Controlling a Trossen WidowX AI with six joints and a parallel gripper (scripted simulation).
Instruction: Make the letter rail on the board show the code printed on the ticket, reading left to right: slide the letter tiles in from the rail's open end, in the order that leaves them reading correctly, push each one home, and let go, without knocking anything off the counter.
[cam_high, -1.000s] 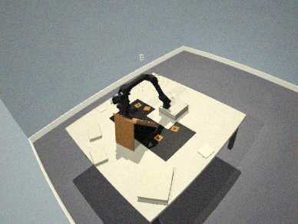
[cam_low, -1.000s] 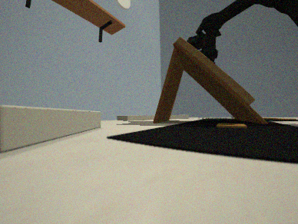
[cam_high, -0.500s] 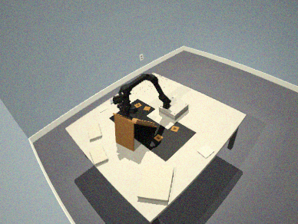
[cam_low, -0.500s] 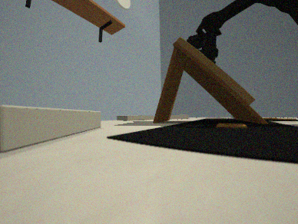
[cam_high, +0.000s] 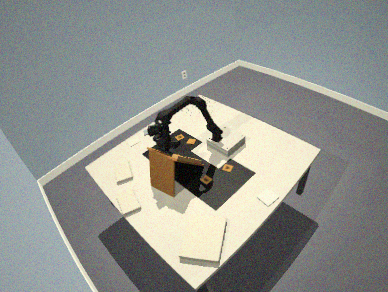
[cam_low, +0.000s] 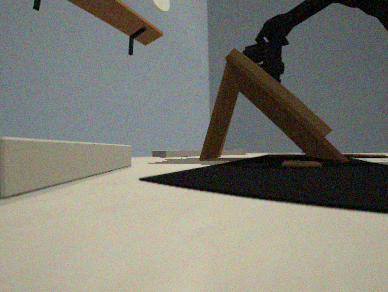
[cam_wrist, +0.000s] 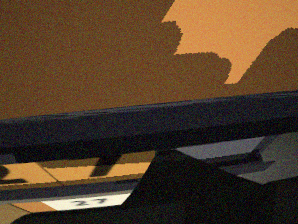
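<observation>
Clock bearings are taken on the top view, from the middle of the black mat (cam_high: 232, 184) (cam_low: 260, 187), with 12 at the upper edge. The wooden letter board (cam_high: 162, 172) (cam_low: 282, 105) stands as a tilted two-panel easel at 9 o'clock. The arm (cam_high: 189, 100) (cam_low: 305, 12) rises from the pale box at 1 to 2 o'clock. Its gripper (cam_high: 218, 138) (cam_low: 272, 70) points downward at 10 to 11 o'clock, close behind the letter board; its fingers are pressed together, pinching nothing. Contact with the board cannot be determined.

Four orange letter tiles are noted: two at 11 o'clock (cam_high: 180, 137) (cam_high: 191, 142), one at 3 (cam_high: 228, 168), and one at 5 (cam_high: 206, 179) on the mat. Their letters are illegible. The rail's contents cannot be read. Pale slabs lie at 9 (cam_high: 124, 171), 8 (cam_high: 128, 202) and 6 o'clock (cam_high: 202, 245) on the white counter (cam_high: 280, 150) (cam_low: 200, 240). In the wrist view, a white label (cam_wrist: 87, 201) bears partly hidden dark characters.
</observation>
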